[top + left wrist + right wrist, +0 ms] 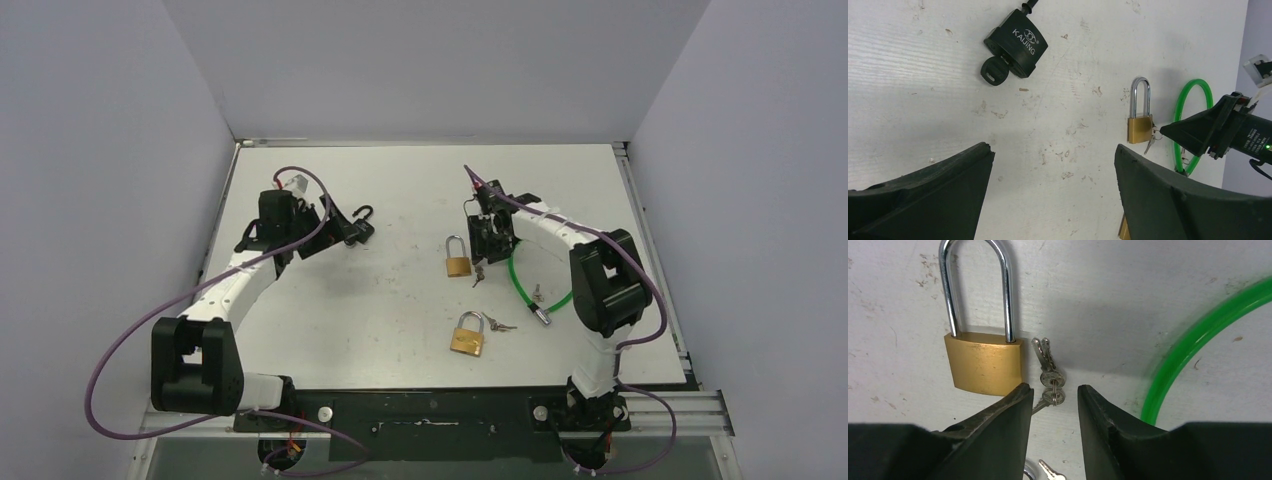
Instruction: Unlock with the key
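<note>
A brass padlock [984, 361] with a long steel shackle lies flat on the white table; it also shows in the top view [458, 258] and in the left wrist view [1140, 125]. A small bunch of keys on a ring [1049, 377] lies just right of its body. My right gripper [1054, 396] is closing, low over the keys, with the key heads between its fingertips. My left gripper [1053, 150] is open and empty above bare table. A black padlock [1016, 44] with a key in it lies ahead of it.
A second brass padlock [467, 336] with keys [499, 324] lies nearer the front. A green cable lock [530, 285] loops right of the right gripper; it also shows in the right wrist view [1198, 340]. Another key [1050, 471] lies inside the green loop.
</note>
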`<state>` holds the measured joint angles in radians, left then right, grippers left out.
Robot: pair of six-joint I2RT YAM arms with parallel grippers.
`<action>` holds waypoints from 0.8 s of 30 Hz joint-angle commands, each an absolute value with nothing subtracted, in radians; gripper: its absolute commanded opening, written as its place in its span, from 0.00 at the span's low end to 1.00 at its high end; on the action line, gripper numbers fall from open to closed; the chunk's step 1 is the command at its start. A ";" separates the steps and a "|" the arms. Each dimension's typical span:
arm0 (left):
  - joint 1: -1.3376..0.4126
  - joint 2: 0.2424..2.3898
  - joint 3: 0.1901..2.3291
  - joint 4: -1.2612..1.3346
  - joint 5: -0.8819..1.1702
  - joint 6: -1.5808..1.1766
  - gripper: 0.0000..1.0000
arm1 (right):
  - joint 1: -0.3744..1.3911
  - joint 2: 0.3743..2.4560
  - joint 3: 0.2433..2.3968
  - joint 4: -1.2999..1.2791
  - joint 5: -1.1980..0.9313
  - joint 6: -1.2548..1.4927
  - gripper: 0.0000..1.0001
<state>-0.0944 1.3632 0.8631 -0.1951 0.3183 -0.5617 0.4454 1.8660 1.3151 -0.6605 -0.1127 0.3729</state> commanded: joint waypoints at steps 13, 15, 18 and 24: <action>-0.089 1.318 0.822 -0.093 0.346 -0.615 0.87 | 0.475 1.920 1.279 -0.622 -0.073 0.359 0.22; -0.088 1.315 0.821 -0.091 0.345 -0.615 0.87 | 0.478 1.923 1.267 -0.603 -0.066 0.358 0.20; -0.089 1.310 0.822 -0.093 0.345 -0.614 0.87 | 0.487 1.923 1.256 -0.579 -0.058 0.355 0.17; -0.089 1.295 0.824 -0.102 0.348 -0.614 0.87 | 0.489 1.872 1.217 -0.515 -0.041 0.359 0.00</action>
